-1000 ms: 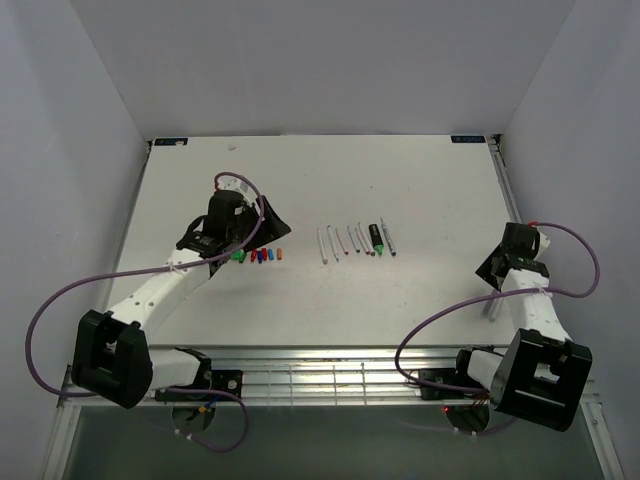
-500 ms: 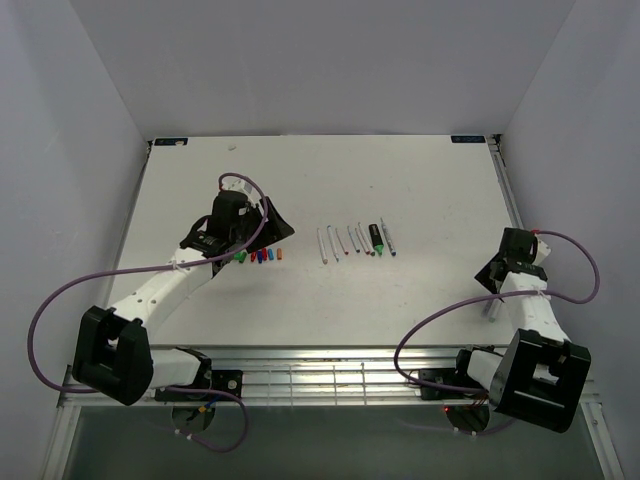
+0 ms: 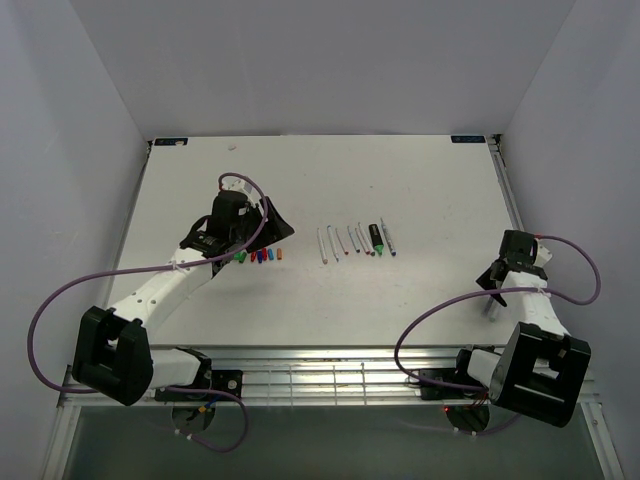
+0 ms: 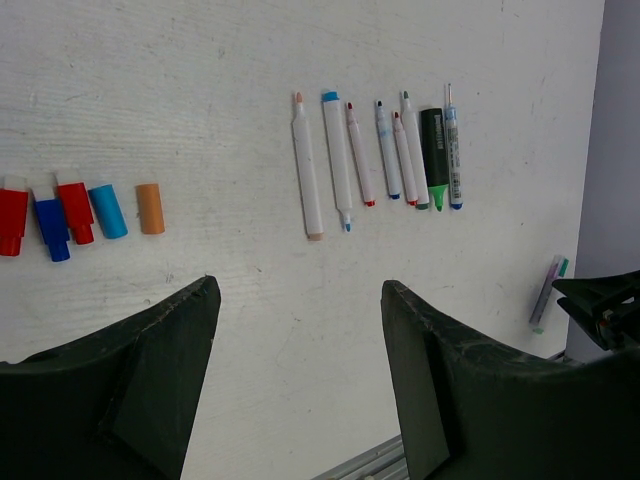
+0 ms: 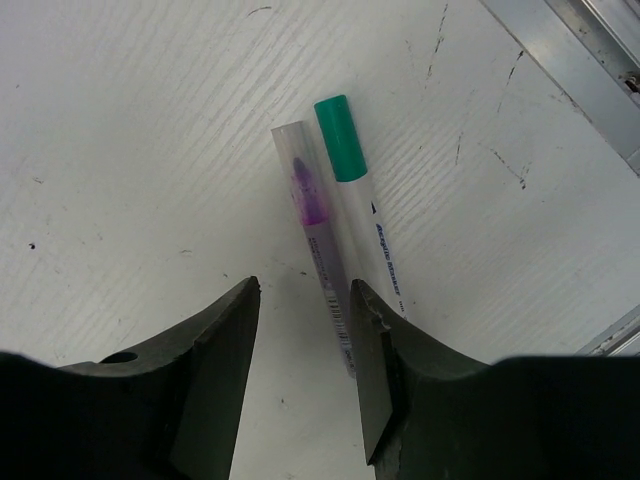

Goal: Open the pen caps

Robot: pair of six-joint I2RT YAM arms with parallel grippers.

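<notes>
The right end effector (image 5: 304, 290) hangs released and empty at the surface's (image 3: 300, 180) near-right corner, where two capped pens (image 5: 322, 235) lie side by side just off its gap, long axes pointing away, well apart from the released left end effector (image 4: 298, 288).

Bright, even light; soft shadows, sharp focus

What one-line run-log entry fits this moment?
left gripper: open, empty | right gripper: open near two capped pens, one purple, one white | task: unfinished
</notes>
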